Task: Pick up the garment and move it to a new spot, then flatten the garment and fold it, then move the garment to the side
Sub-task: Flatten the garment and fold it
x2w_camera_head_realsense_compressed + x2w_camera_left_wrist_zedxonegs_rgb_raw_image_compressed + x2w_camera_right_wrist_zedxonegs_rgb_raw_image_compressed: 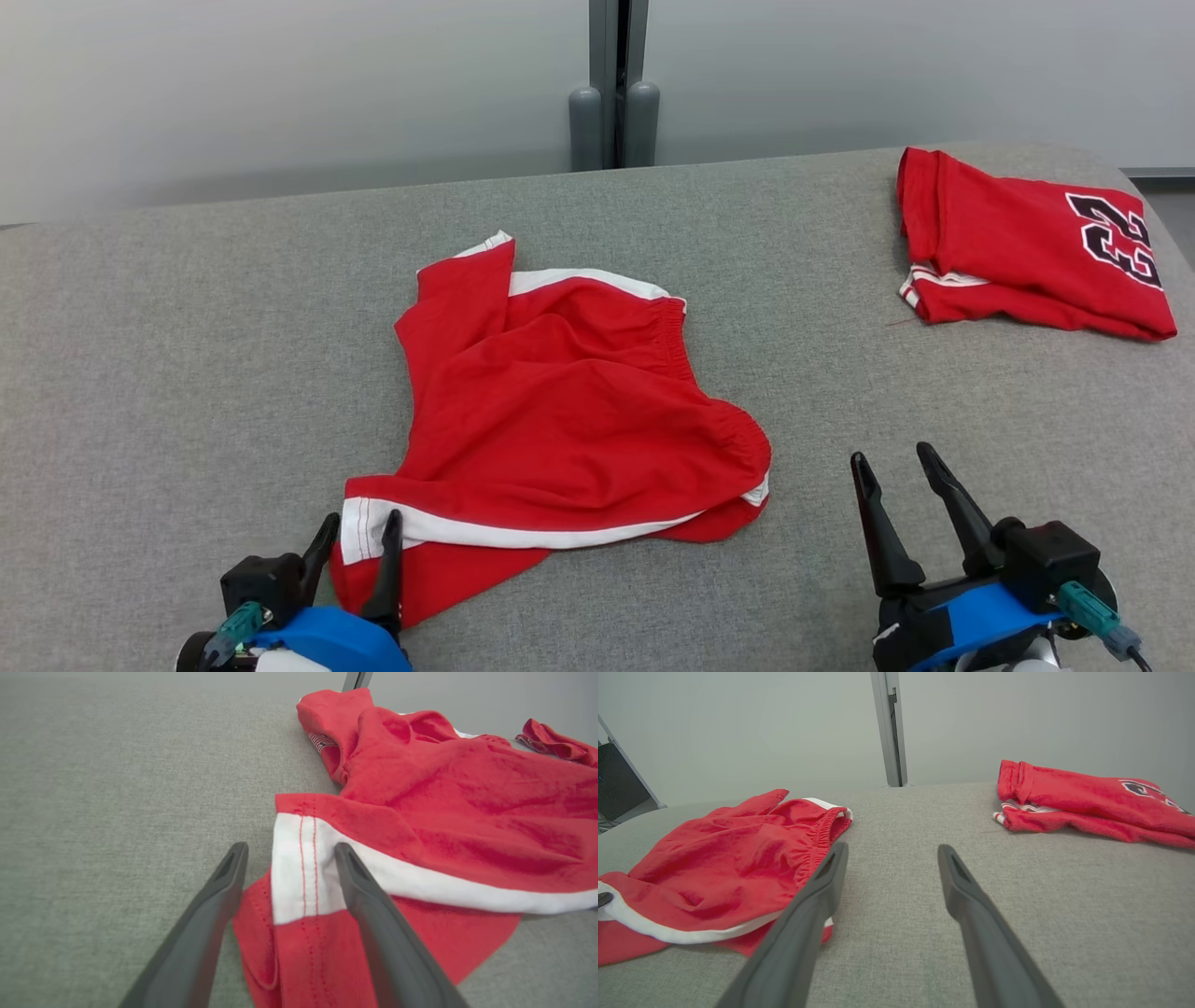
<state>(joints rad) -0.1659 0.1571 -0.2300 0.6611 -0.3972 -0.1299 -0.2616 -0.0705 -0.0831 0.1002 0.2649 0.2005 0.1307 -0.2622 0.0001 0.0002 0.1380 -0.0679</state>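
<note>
L pincer (290,845) agape over red shorts (444,812) w/ white stripe (296,872).

The left gripper (362,519) is at the lower left, its jaws wide apart. The right gripper (892,455) is at the lower right, jaws also wide apart, leaning slightly left.

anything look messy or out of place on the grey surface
The red shorts lie rumpled in the middle, one leg twisted over and the white-trimmed hem doubled up near the left gripper. The red jersey at far right is already folded.
</note>
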